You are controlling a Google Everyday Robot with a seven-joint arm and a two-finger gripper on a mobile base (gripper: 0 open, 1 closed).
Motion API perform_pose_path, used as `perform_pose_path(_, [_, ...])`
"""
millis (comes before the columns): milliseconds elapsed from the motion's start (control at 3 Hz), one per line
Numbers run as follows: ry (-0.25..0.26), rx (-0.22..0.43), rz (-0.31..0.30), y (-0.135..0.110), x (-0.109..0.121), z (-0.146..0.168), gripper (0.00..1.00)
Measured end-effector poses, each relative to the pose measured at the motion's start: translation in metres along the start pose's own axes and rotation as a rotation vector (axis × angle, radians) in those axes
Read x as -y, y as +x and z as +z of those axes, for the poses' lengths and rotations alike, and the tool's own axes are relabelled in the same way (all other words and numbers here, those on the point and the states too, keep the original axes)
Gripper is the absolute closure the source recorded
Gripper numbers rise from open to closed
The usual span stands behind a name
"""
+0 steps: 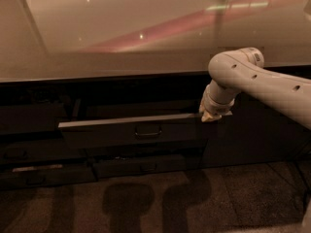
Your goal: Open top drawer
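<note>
The top drawer [131, 130] is a wide dark grey drawer under the counter, pulled partly out, with its pale top edge showing and a small loop handle [148, 132] at the centre of its front. My gripper [212, 115] on the white arm [262, 84] sits at the drawer's right top corner, right against the front panel's upper edge. The inside of the drawer is in shadow.
A pale glossy countertop [146, 38] runs above the drawers. A shorter dark drawer [146, 165] lies below the top one, and another low drawer front [39, 171] is at the left. A dark cabinet panel [252, 135] stands to the right. Carpet floor [155, 203] lies in front.
</note>
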State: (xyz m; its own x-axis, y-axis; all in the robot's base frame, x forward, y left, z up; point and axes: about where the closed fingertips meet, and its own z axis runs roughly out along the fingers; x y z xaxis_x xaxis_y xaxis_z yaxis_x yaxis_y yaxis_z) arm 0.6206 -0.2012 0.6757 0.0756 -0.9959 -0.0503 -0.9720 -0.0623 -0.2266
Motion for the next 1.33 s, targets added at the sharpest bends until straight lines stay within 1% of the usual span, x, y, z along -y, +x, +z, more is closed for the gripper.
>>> perform_pose_path(667, [-0.003,-0.001,-0.005,0.0007,-0.0158,0.0003,1.0])
perform_pose_path(1333, [-0.003,-0.001,-0.005,0.0004,-0.0148,-0.0041,1.0])
